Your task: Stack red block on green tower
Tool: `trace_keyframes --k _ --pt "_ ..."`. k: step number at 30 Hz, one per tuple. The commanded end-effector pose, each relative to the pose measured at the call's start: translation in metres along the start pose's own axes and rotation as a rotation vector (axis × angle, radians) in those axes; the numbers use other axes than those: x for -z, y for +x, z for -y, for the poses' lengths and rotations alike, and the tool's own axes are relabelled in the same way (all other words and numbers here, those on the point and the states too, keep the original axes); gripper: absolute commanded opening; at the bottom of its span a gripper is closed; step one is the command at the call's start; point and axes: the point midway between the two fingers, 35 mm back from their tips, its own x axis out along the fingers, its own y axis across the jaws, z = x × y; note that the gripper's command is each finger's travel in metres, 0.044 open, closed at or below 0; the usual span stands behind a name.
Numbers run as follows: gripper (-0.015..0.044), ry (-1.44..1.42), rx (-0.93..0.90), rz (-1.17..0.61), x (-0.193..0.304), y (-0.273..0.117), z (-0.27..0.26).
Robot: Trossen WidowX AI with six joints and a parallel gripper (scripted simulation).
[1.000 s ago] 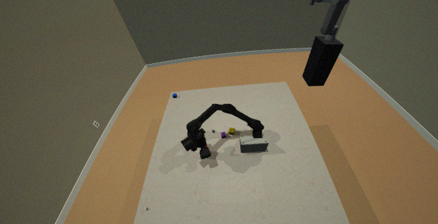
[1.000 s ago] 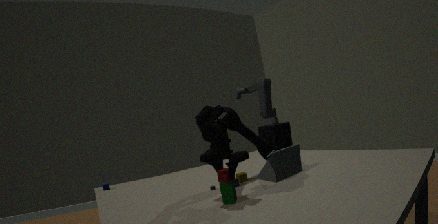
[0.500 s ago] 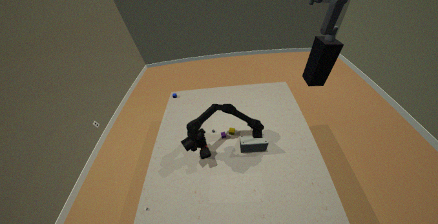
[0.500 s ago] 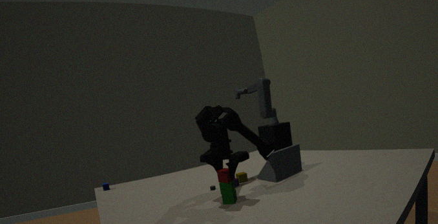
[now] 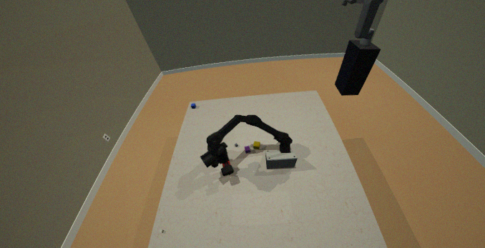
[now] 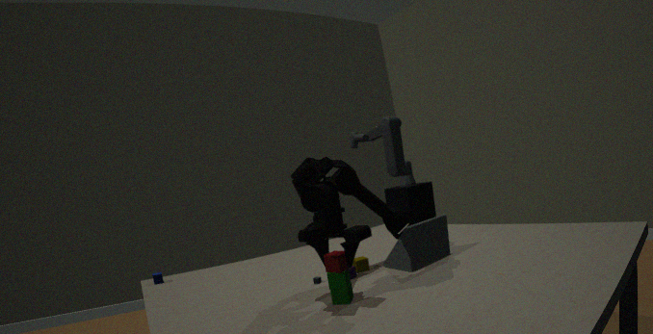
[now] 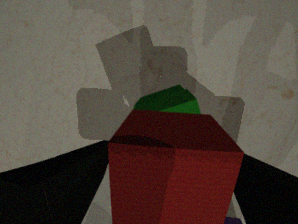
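The red block point(image 5: 228, 163) point(image 6: 335, 262) point(image 7: 175, 185) sits on top of the green tower point(image 6: 340, 287) point(image 7: 172, 101), roughly in line with it in the exterior view. The tower stands upright on the table. My gripper point(image 6: 337, 264) point(image 7: 168, 153) points down around the red block, one finger on each side. It is open, with narrow gaps beside the block low in the wrist view. In the top view the gripper hides the tower and most of the red block. The red block hides much of the tower's top in the wrist view.
A purple block point(image 5: 247, 149) point(image 6: 352, 272), a yellow block point(image 5: 257, 145) point(image 6: 361, 264) and a tiny grey cube point(image 5: 236, 145) point(image 6: 317, 280) lie behind the tower. A grey wedge point(image 5: 280, 162) point(image 6: 426, 245) stands by the arm's base. A blue block point(image 5: 193, 106) point(image 6: 158, 278) lies at the far corner.
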Motion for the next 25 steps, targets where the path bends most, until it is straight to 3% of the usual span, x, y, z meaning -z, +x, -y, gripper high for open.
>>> trace_keyframes --k 1,2,25 --pt "0.042 0.0 0.0 -0.001 0.0001 0.0002 0.0001" --pt "0.044 0.0 0.0 -0.001 0.0001 0.0002 0.0001" --pt "0.044 0.0 0.0 -0.001 0.0001 0.0002 0.0001"
